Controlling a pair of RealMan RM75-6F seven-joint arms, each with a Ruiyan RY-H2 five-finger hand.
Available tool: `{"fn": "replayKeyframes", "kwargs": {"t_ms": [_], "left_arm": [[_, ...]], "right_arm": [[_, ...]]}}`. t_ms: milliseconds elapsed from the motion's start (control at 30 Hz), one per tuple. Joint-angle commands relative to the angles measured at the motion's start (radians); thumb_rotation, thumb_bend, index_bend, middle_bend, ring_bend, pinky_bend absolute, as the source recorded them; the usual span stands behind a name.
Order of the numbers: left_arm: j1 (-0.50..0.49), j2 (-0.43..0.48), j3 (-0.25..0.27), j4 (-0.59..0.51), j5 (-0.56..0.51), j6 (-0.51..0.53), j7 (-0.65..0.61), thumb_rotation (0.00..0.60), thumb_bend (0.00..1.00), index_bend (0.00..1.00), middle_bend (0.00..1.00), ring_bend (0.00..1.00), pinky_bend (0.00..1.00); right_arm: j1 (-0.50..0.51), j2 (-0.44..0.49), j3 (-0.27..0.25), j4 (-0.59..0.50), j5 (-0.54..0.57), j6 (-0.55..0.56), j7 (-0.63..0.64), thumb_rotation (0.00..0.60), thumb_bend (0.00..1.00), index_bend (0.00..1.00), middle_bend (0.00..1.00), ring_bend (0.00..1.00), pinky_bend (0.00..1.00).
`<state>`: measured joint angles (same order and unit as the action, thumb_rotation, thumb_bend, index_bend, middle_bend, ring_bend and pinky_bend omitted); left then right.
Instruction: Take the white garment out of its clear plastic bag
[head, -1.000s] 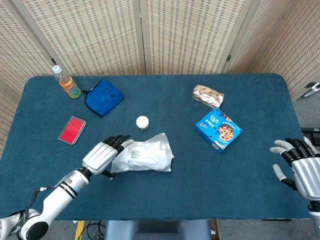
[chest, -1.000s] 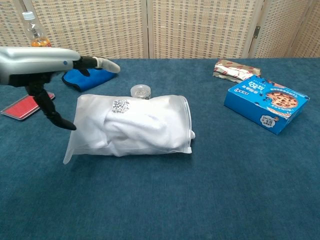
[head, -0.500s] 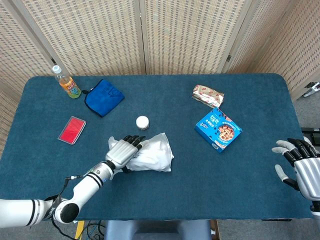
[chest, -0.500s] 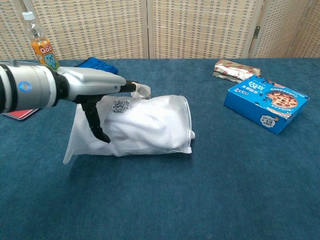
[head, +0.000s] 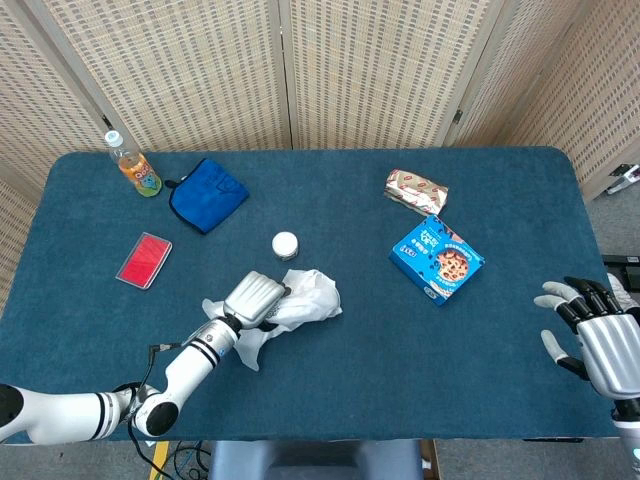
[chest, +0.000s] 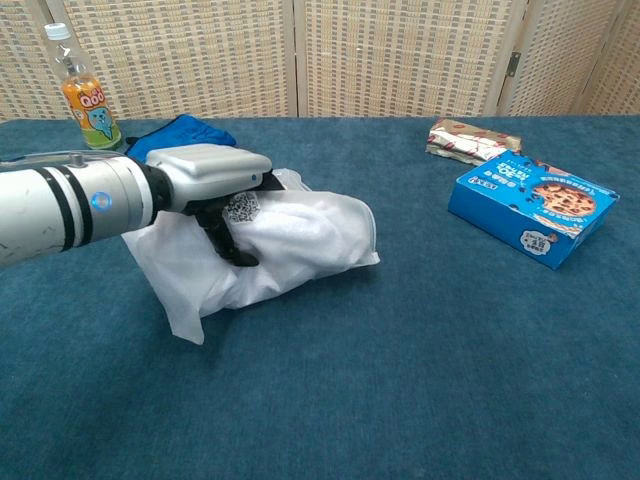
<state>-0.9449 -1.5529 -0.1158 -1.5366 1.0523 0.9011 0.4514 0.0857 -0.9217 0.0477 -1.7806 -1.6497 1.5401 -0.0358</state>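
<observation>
The blue table (head: 480, 330) fills both views, and the biggest change on it sits left of centre in the head view: the clear plastic bag (head: 300, 300) with the white garment (chest: 300, 235) inside, which half a second ago lay flat as a smooth packet, is now bunched and lifted at one end, its loose left corner drooping toward the cloth. The left hand (head: 254, 299), which a second ago only reached its edge with fingers spread, has closed over the top of the packet and grips it, dark fingers (chest: 232, 232) dug into the plastic beside the printed code. I judge this a first grasp only: the garment is still wholly inside the bag, and the mouth has not been opened. The right hand (head: 600, 340), at the lower right edge of the head view, has barely moved and holds nothing, fingers apart, well away from the bag; it will likely be needed to pull the garment free.
</observation>
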Motion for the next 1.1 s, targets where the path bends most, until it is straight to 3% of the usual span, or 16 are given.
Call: {"fn": "replayKeyframes", "kwargs": {"t_ms": [33,200,333,700,1100], "left_arm": [[0.046,-0.002,0.019,0.068,0.215,0.048,-0.219,0.600,0.29,0.55,0.55,0.59,0.75],[0.064,0.042,0.023,0.040,0.378,0.119,-0.400,0.600,0.29,0.51,0.55,0.58,0.75],[0.066,0.072,0.009,-0.032,0.430,0.150,-0.465,0.600,0.29,0.48,0.55,0.57,0.75],[0.036,0.095,-0.059,-0.217,0.408,0.134,-0.357,0.600,0.29,0.44,0.54,0.55,0.75],[0.014,0.096,-0.093,-0.293,0.342,0.098,-0.262,0.600,0.29,0.43,0.54,0.55,0.74]], "right_arm": [[0.009,-0.006,-0.001,-0.006,-0.006,-0.013,-0.008,0.600,0.35,0.34,0.25,0.14,0.20],[0.032,-0.025,0.004,-0.019,-0.034,-0.028,-0.030,0.600,0.34,0.34,0.24,0.13,0.20],[0.054,-0.048,0.011,-0.024,-0.068,-0.036,-0.077,0.600,0.32,0.34,0.24,0.12,0.20],[0.117,-0.149,0.050,-0.058,-0.118,-0.049,-0.154,0.600,0.28,0.34,0.22,0.12,0.20],[0.186,-0.205,0.065,-0.049,-0.164,-0.101,-0.214,0.600,0.27,0.34,0.22,0.12,0.19]]}}
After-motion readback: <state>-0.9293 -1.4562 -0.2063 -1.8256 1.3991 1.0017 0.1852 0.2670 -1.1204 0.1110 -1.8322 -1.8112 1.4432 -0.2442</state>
